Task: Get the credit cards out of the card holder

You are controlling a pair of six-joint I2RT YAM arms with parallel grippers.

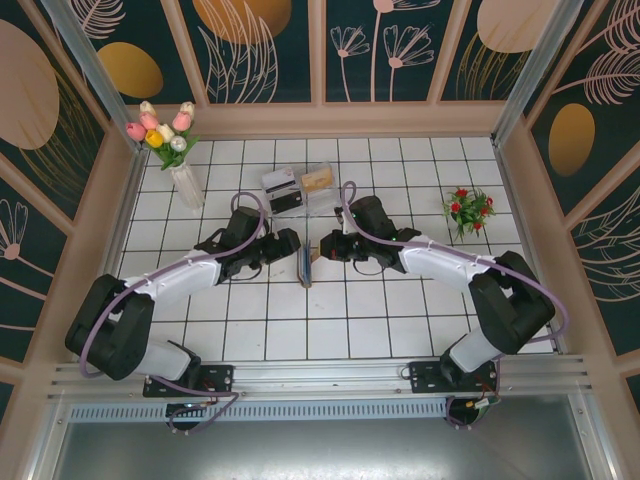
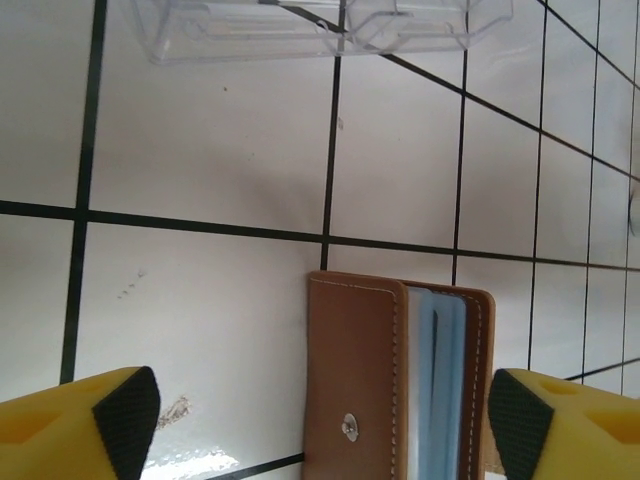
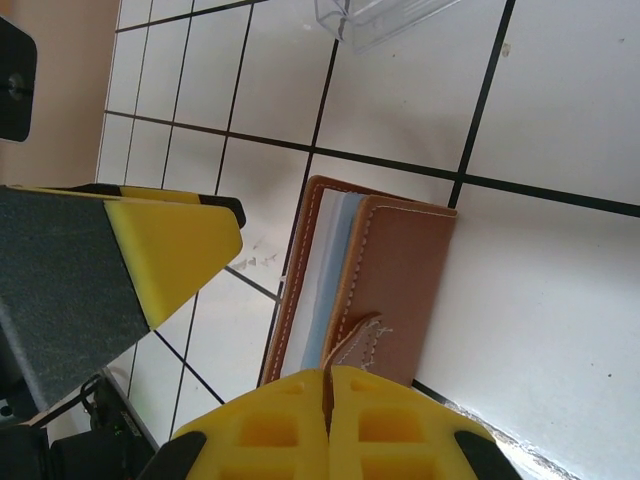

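The brown card holder (image 1: 305, 266) stands on edge on the tiled table between my two grippers, slightly parted. In the left wrist view the card holder (image 2: 355, 370) shows its snap stud and blue-grey leaves inside. I cannot make out any credit cards among those leaves. My left gripper (image 2: 322, 418) is open, with the holder between its fingers (image 2: 125, 420) and close to the right-hand one. My right gripper (image 3: 327, 390) is shut on the holder's small leather strap, above the card holder (image 3: 405, 270). In the top view my left gripper (image 1: 289, 245) and right gripper (image 1: 325, 250) face each other.
A clear plastic tray (image 1: 298, 188) with small flat items in both compartments sits just behind the holder; its edge shows as the tray (image 2: 320, 25) in the left wrist view. A vase of tulips (image 1: 175, 150) stands back left, a small red plant (image 1: 468, 208) at the right.
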